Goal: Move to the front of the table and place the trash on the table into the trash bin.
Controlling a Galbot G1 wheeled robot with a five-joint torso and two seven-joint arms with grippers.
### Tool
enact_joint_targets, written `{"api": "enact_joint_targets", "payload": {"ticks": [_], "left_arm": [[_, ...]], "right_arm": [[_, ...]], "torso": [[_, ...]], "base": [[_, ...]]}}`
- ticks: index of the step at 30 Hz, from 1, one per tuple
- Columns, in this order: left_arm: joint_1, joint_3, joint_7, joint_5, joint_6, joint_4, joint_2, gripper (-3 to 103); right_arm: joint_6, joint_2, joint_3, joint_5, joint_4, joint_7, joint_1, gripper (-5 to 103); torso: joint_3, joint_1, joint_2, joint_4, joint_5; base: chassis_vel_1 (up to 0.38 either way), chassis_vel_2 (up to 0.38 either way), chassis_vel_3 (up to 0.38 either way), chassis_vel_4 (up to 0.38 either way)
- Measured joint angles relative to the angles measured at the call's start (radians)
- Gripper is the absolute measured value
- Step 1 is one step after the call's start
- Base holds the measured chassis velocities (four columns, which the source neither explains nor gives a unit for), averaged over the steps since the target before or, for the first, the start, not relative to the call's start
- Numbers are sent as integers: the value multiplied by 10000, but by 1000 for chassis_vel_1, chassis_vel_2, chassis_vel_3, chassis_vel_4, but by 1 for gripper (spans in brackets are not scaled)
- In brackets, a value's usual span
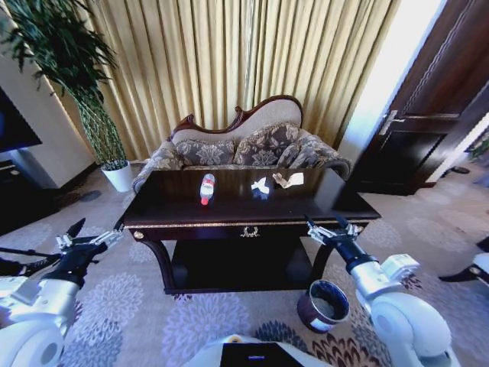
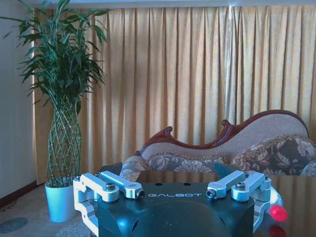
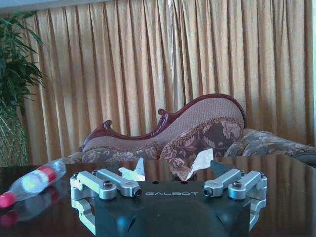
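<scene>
The dark glossy table [image 1: 321, 200] stands just ahead of me in the head view. On its top lie a clear bottle [image 1: 206, 188] with a red label, a white crumpled paper [image 1: 260, 186] and a beige wrapper [image 1: 289, 180]. The round dark trash bin [image 1: 324, 304] sits on the carpet by the table's front right leg. My left gripper [image 1: 95, 230] hovers open off the table's left front corner. My right gripper [image 1: 325, 224] is open at the right front edge, above the bin. The right wrist view shows the bottle [image 3: 32, 182], paper [image 3: 132, 172] and wrapper [image 3: 196, 165] on the tabletop beyond the gripper.
A patterned sofa [image 1: 244, 145] stands behind the table before gold curtains. A tall plant in a white pot [image 1: 118, 177] is at the back left. A dark door [image 1: 424, 130] is at the right. Patterned carpet lies on both sides of the table.
</scene>
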Motion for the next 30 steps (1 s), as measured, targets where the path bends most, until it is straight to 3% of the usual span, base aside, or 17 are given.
{"api": "enact_joint_targets", "payload": {"ticks": [12,21,26,30], "left_arm": [[-6,8,9,4,-14,0,-2,100],[-34,29,26,4,-25,0,5,100],[-29,34,37,3,-29,0,8,100],[30,34,38,-4,-30,0,9,100]], "right_arm": [[48,-60,-34,-56,-103,14,-27,100],[153,-479,-283,133,-572,22,229,100],[-348,-1052,-807,1099,-1371,622,1116,100],[-460,-1330,-1058,1299,-2266,781,1814,100]], "torso": [[4,8,-6,0,1],[-3,-5,1,-2,1],[-1,-5,1,0,2],[3,4,-3,0,2]], "base": [[-208,209,207,-214],[-17,18,9,-21],[0,0,0,0],[0,0,0,0]]}}
